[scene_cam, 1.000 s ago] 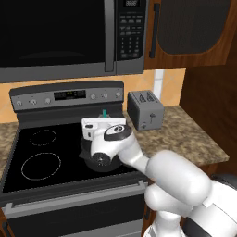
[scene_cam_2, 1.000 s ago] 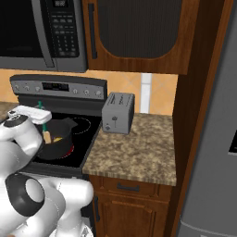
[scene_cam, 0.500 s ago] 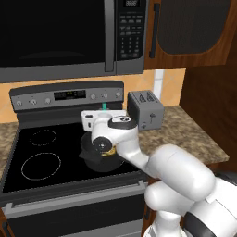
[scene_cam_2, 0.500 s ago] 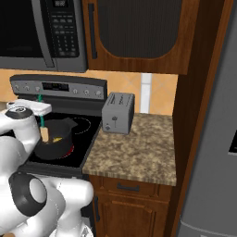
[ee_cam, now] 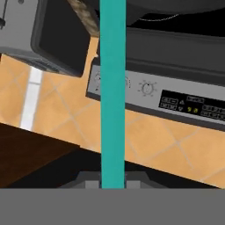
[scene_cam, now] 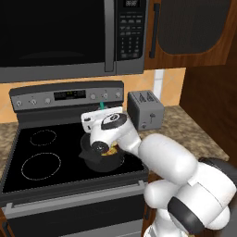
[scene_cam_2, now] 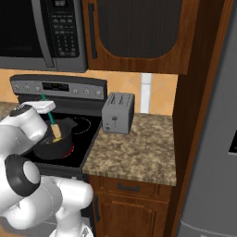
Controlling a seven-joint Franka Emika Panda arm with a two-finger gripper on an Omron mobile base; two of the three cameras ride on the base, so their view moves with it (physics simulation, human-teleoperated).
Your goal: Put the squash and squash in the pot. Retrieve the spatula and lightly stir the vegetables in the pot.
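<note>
The spatula [scene_cam_2: 52,124] stands nearly upright in the pot [scene_cam_2: 52,147], its pale blade down inside the rim and its teal handle rising to the hand [scene_cam_2: 44,107]. The hand is clamped shut on that handle; in the hand view the handle [ee_cam: 113,92] runs straight up from between the fingers. Yellow-orange squash [scene_cam: 111,149] shows in the pot just under the wrist in the left base view, though whether both pieces are there cannot be told.

Over the last second the wrist has swung across the pot: the hand [scene_cam: 102,115] now sits a little further toward the toaster [scene_cam: 145,109] and higher above the rim than a second ago, and the blade has moved with it inside the pot. The pot has kept its place on the stove's [scene_cam: 41,152] front right burner. The grip has not changed.

That sweep reads as the stirring itself, so the task looks to be in its last step, with the vegetables loaded and the tool fetched. What remains is probably a few more gentle passes, kept shallow so the blade neither drags the pot off the burner nor flips a piece onto the tabletop [scene_cam_2: 134,148].
</note>
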